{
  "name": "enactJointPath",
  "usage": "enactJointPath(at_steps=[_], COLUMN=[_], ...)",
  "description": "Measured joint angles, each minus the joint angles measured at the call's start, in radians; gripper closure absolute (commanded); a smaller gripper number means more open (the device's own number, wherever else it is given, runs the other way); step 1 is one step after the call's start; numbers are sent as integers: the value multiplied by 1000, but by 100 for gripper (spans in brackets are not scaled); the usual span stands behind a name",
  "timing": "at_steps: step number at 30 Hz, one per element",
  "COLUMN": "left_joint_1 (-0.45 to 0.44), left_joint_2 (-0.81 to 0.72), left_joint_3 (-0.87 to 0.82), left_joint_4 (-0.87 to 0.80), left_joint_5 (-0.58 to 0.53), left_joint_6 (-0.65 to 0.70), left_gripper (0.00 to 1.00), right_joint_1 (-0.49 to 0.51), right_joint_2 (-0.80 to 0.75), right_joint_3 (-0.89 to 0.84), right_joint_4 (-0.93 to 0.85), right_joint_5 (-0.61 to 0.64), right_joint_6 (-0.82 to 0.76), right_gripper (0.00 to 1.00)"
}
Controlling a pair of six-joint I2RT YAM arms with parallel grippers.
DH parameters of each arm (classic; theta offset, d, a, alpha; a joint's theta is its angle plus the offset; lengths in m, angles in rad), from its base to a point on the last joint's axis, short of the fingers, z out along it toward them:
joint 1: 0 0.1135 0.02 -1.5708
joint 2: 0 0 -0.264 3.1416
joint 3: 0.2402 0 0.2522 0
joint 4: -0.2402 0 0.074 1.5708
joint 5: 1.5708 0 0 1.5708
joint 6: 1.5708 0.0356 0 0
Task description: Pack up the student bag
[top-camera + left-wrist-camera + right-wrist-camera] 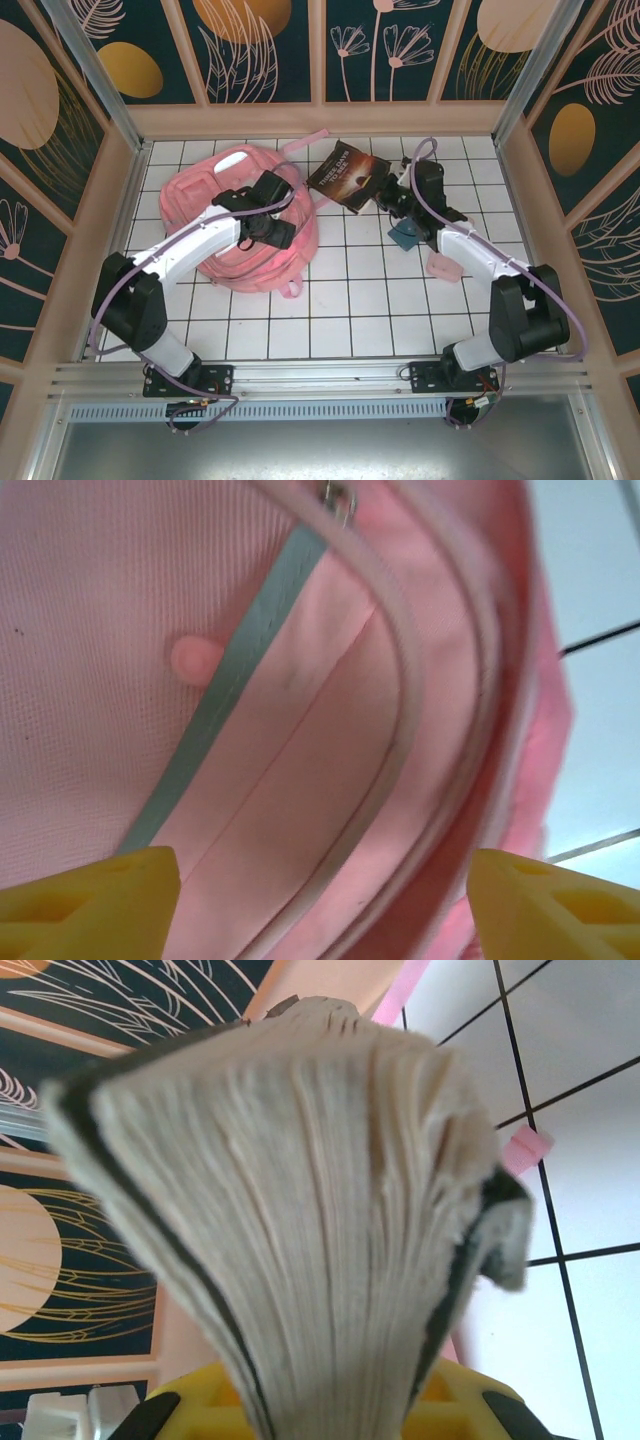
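Observation:
The student bag [235, 225], a soft pink backpack, lies on the white tiled table at left centre. My left gripper [277, 222] hovers over its right side, open. In the left wrist view its yellow fingertips [90, 905] stand wide apart over the bag's pink fabric [330, 740], grey stripe [235, 665] and curved zipper piping, with nothing between them. My right gripper [388, 195] is shut on a dark-covered book [345, 172], held tilted just right of the bag. In the right wrist view the book's fanned page edges [300, 1210] rise out of the gripper [335, 1410].
A small teal object [405, 238] and a small pink object [443, 268] lie on the tiles under the right forearm. A loose pink strap [305, 143] trails behind the bag. Patterned walls enclose the table on three sides.

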Motion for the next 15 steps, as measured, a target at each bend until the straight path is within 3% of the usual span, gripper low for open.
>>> enactJointPath(at_steps=[10, 13, 15], left_joint_1=[0, 0, 0], left_joint_2=[90, 122, 145], left_joint_3=[20, 35, 48], left_joint_4=[-28, -28, -31], left_joint_5=[-69, -82, -88], left_joint_6=[98, 114, 125], left_gripper=[35, 42, 54], right_joint_1=[0, 0, 0], right_joint_2=[13, 13, 13], right_joint_3=[0, 0, 2], right_joint_4=[-4, -5, -12], right_joint_5=[-5, -5, -3], right_joint_6=[4, 3, 3], right_gripper=[95, 95, 95])
